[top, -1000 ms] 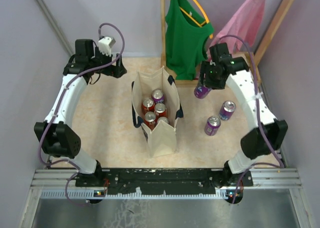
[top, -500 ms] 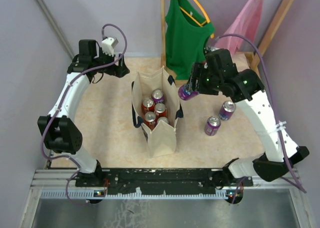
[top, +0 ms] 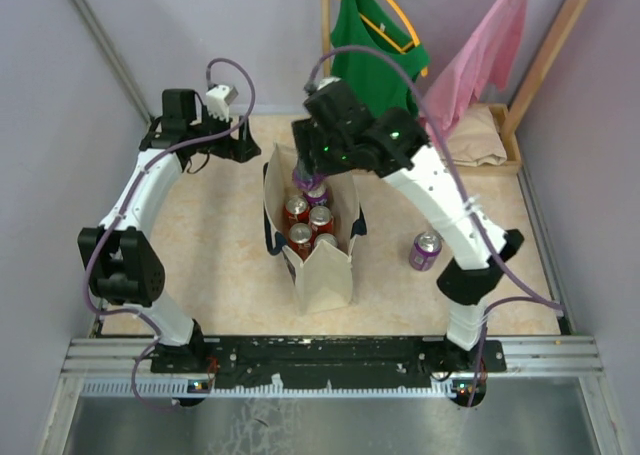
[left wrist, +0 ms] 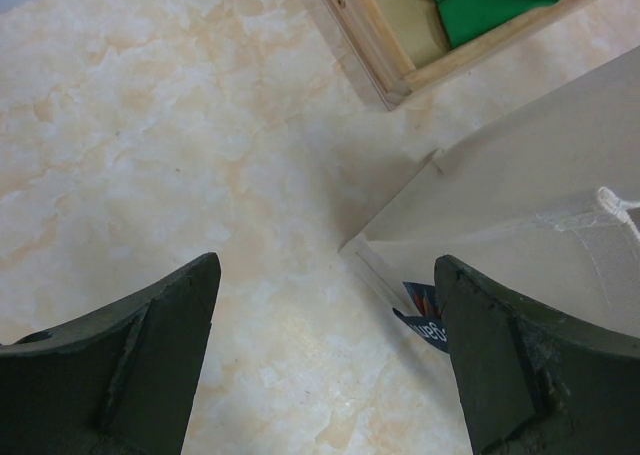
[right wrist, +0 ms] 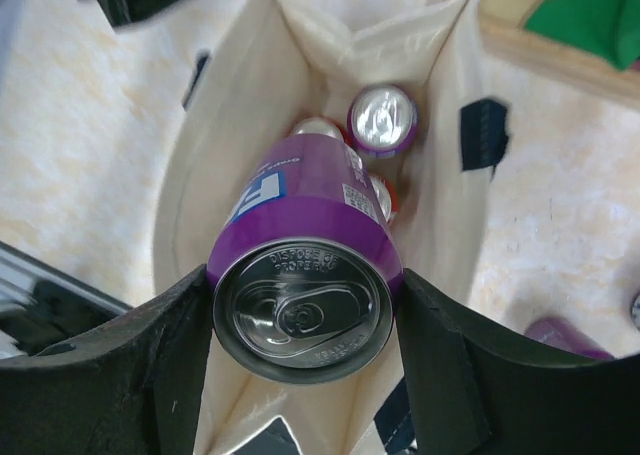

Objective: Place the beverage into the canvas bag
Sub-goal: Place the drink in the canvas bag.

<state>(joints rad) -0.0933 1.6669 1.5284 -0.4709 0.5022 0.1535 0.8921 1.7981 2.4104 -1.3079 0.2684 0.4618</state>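
The cream canvas bag (top: 318,273) with navy handles stands upright mid-table and holds several cans, red ones (top: 295,212) and a purple one (right wrist: 382,118). My right gripper (top: 305,170) is shut on a purple can (right wrist: 305,275) and holds it over the bag's far open end; the wrist view looks straight down the can into the bag (right wrist: 240,85). My left gripper (left wrist: 325,360) is open and empty, well above the table beside the bag's far left corner (left wrist: 520,190). Another purple can (top: 425,249) stands on the table to the right of the bag.
A wooden rack (top: 326,65) with a green top (top: 372,60) and a pink garment (top: 485,45) stands behind the bag. A folded beige cloth (top: 478,140) lies in the rack's base at the back right. Walls close in on both sides.
My right arm swung left with the purple can, from beside the rack to above the bag's open top. The left gripper shifted slightly right toward the bag.
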